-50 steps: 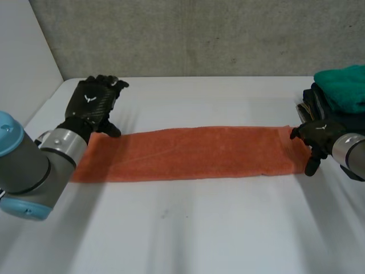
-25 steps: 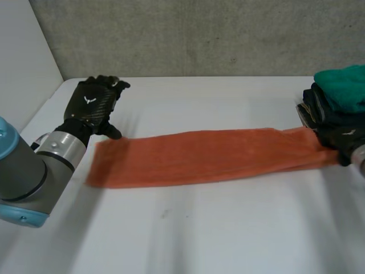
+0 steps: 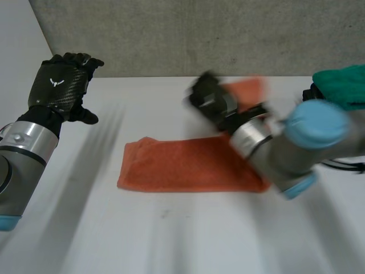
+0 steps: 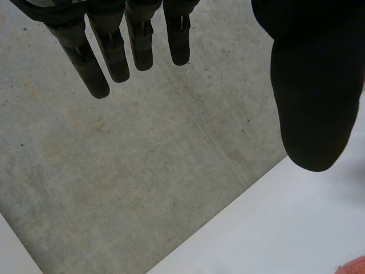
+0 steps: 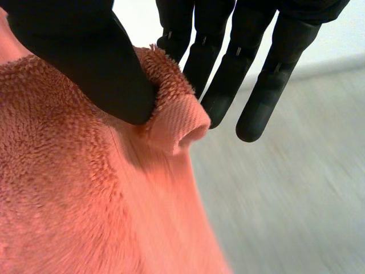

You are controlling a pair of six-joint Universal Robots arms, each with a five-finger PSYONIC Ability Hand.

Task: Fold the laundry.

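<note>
An orange towel (image 3: 188,165) lies across the middle of the white table (image 3: 171,240), its right part lifted and carried back over itself. My right hand (image 3: 208,97) is above the towel's middle, shut on that lifted end. In the right wrist view the thumb (image 5: 85,51) pinches the rolled towel edge (image 5: 171,120) against the fingers. My left hand (image 3: 60,85) is raised above the table's far left corner, off the cloth, its fingers (image 4: 131,45) straight and spread with nothing in them. A bit of the orange towel (image 4: 353,267) shows below its thumb.
A teal folded cloth (image 3: 342,85) tops a stack of laundry at the table's far right, just behind my right arm (image 3: 308,148). A grey concrete wall (image 3: 199,34) stands behind the table. The table's left edge runs under my left arm.
My right hand has closed on the towel's right end and swung it up and to the left over the cloth. The towel slid right and bunched shorter. My left hand rose off it.
</note>
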